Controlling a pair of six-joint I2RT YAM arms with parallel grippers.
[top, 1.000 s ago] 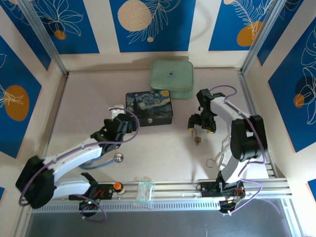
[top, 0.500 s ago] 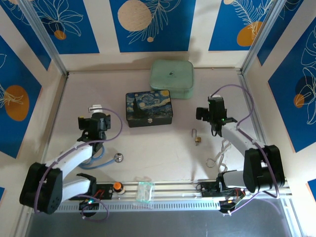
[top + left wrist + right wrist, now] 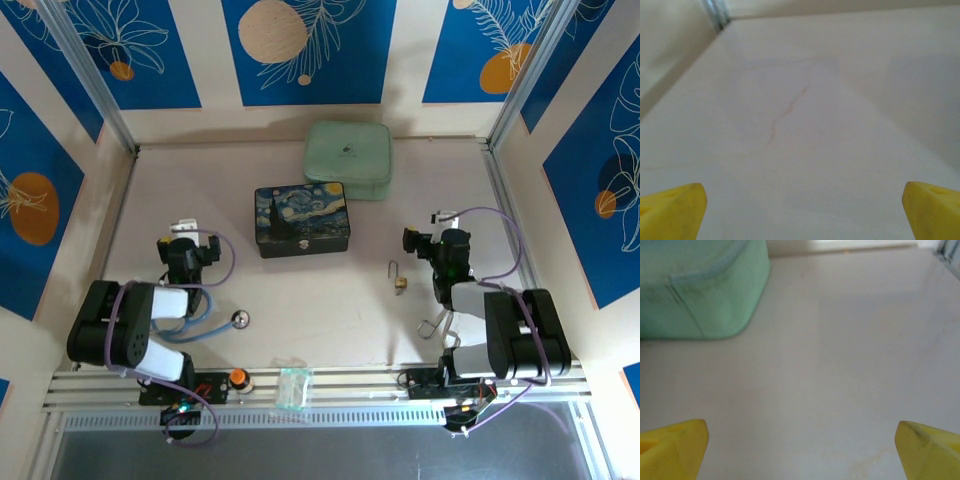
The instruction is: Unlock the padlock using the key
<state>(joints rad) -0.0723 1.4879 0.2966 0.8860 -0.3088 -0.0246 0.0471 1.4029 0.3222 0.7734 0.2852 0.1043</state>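
L gripper: I see it spread wide, empty.
R gripper: wide too, green case ahead-left.
Padlock: on table, near R arm.

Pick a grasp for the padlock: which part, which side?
Grip the padlock by its brass body, from straight above, with the right gripper, which is nearer and open. It seems to lie flat on the table with bare space around it; the shackle is thin wire pointing away, likely to slip.
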